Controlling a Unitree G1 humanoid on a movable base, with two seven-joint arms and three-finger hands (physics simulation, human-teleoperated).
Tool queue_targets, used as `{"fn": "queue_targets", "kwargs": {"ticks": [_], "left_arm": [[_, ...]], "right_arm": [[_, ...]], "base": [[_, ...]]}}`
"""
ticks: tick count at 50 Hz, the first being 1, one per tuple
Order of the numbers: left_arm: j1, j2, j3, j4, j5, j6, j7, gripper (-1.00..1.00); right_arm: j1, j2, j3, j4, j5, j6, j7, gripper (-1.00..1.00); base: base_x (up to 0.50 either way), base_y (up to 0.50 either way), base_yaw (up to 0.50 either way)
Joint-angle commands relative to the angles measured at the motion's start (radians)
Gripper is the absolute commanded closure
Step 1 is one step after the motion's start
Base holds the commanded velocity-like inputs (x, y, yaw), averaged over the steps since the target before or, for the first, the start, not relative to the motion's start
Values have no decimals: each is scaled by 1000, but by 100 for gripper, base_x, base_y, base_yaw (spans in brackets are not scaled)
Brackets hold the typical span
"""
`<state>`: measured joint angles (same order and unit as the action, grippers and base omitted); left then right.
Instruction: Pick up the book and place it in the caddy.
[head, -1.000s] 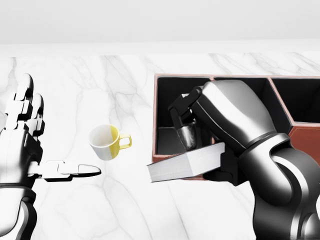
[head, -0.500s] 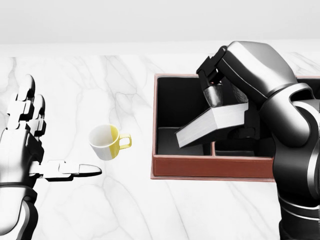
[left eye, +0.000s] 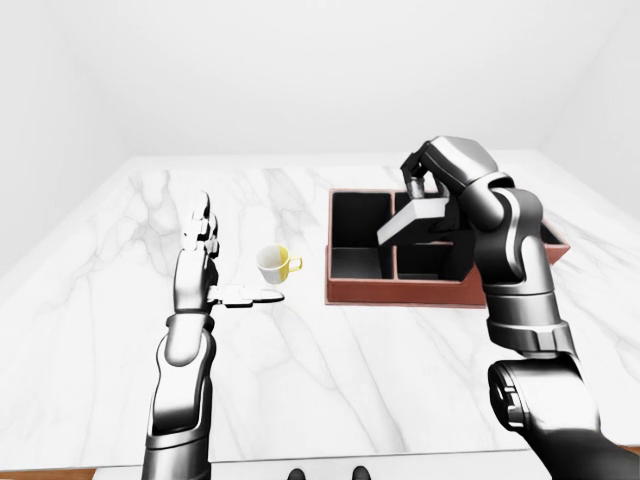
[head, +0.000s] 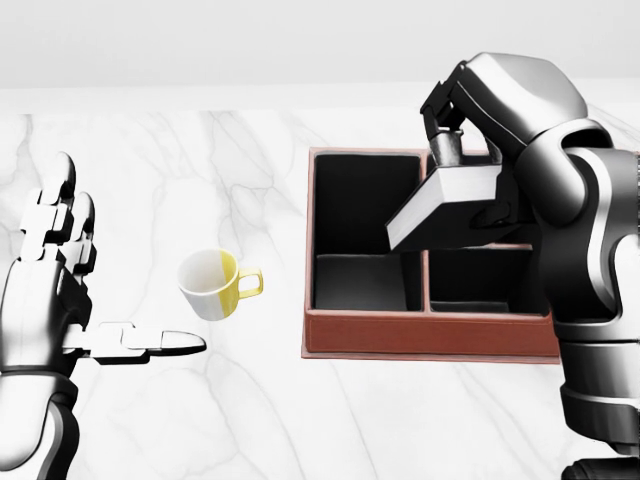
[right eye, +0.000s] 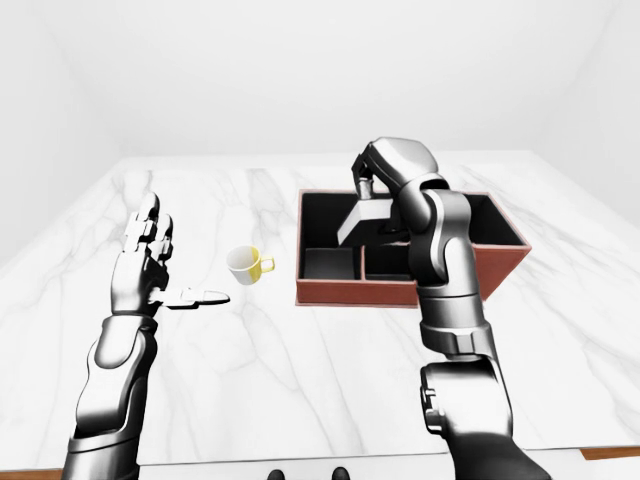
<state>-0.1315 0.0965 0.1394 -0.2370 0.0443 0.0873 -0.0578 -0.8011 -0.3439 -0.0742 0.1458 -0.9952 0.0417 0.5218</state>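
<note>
Up right in the head view, the right hand (head: 452, 135) grips the tilted book (head: 447, 206) above the caddy (head: 430, 335); the left hand (head: 60, 280) is spread open.

Head view: close, angled down at desk (head: 250, 420) and caddy (head: 420, 335). Eye views: farther, wider, same direction; both share caddy, mug (left eye: 273, 264), both arms.

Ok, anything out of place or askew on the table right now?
No, the yellow-and-white mug stands upright on the white marble table, left of the brown caddy. Nothing spilled. The grey book tilts in the right hand.
</note>
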Motion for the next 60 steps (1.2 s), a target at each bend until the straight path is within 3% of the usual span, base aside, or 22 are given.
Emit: {"fn": "queue_targets", "kwargs": {"ticks": [1,19,37,60], "left_arm": [[1,0,1,2,0,0,-1,-100],[5,0,3,13,-4,0,0,-100],[11,-1,3,11,-3,0,1,-100],[2,3,8,10,-6,0,-2,-100]], "right_arm": [[-73,-8,7,149,-50,-37,-94,100],[-127,-44,11,302,-113,-72,-143,100],[-109,-68,0,328,-132,-63,-159,100],[-115,-57,25,438,-176,-86,-211,100]], "base": [[0,0,0],[0,0,0],[0,0,0],[0,0,0]]}}
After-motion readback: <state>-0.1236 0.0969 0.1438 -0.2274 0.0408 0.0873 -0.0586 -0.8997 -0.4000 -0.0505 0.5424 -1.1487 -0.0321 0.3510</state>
